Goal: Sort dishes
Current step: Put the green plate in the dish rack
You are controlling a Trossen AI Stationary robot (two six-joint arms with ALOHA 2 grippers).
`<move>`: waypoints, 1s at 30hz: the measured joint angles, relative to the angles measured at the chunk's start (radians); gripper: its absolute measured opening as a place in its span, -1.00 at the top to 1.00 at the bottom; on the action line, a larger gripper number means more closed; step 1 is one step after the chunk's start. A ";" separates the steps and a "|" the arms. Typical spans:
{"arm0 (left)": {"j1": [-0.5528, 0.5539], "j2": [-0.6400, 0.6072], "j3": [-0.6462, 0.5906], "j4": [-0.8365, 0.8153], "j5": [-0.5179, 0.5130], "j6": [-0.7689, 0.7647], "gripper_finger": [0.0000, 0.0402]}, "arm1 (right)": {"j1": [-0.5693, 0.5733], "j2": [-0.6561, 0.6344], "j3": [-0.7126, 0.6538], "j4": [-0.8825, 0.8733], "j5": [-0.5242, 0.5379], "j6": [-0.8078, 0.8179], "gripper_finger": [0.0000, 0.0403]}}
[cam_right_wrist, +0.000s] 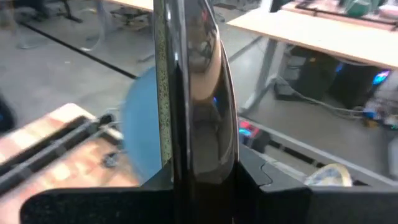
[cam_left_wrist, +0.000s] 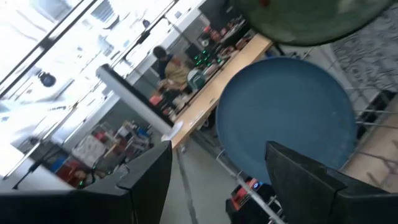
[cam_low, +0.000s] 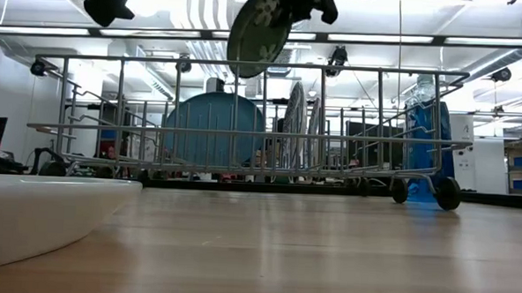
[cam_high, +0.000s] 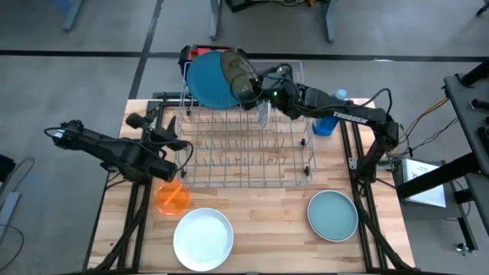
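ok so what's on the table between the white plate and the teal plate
Nothing: in the high view the stretch of wood between the white plate and the teal plate is bare. The rack sits farther back.

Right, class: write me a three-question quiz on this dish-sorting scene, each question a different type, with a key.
1. True or false: the right gripper holds a patterned plate above the rack.
2. Which plate stands upright in the rack? A) blue plate B) white plate C) teal plate
3. Fill in: the small orange plate lies on the table just under the ____ gripper.

Key: 1 true; 2 A; 3 left
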 joint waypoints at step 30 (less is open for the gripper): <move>0.228 0.010 -0.012 0.045 0.030 -0.084 -0.22 | 0.118 0.187 -0.001 -0.142 0.358 0.384 0.79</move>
